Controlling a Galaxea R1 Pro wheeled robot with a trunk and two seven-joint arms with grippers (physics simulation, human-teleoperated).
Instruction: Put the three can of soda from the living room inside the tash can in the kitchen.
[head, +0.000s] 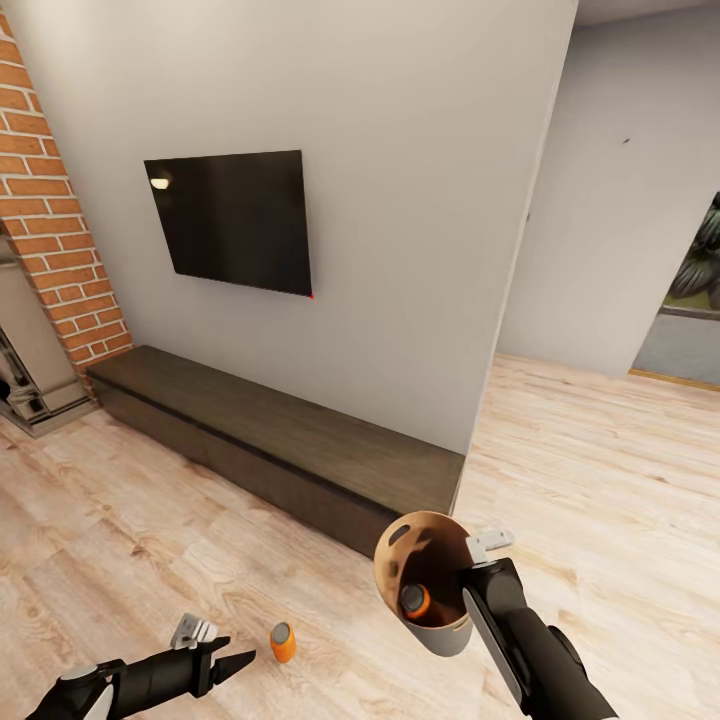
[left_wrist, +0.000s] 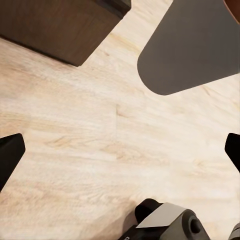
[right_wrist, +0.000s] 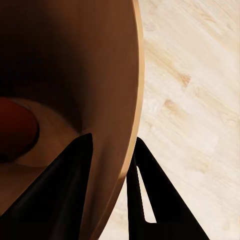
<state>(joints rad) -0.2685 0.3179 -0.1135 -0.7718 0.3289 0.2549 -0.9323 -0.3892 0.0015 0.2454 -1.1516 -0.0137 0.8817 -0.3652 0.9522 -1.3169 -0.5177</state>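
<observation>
The tash can (head: 446, 634), pale grey outside and tan inside, hangs tilted above the wood floor. My right gripper (head: 468, 588) is shut on its rim, and the right wrist view shows a black finger on each side of the wall (right_wrist: 131, 100). One orange can of soda (head: 415, 600) lies inside it and appears dark red (right_wrist: 15, 127) in the right wrist view. Another can of soda (head: 283, 641) stands upright on the floor just right of my left gripper (head: 236, 660). That gripper is open, its fingertips (left_wrist: 10, 155) spread wide over bare planks.
A long low dark bench (head: 280, 440) runs along the wall under a black TV (head: 235, 220). A red brick column (head: 50, 200) stands at the left. Right of the wall's corner (head: 500, 350), open floor (head: 600, 480) leads onward.
</observation>
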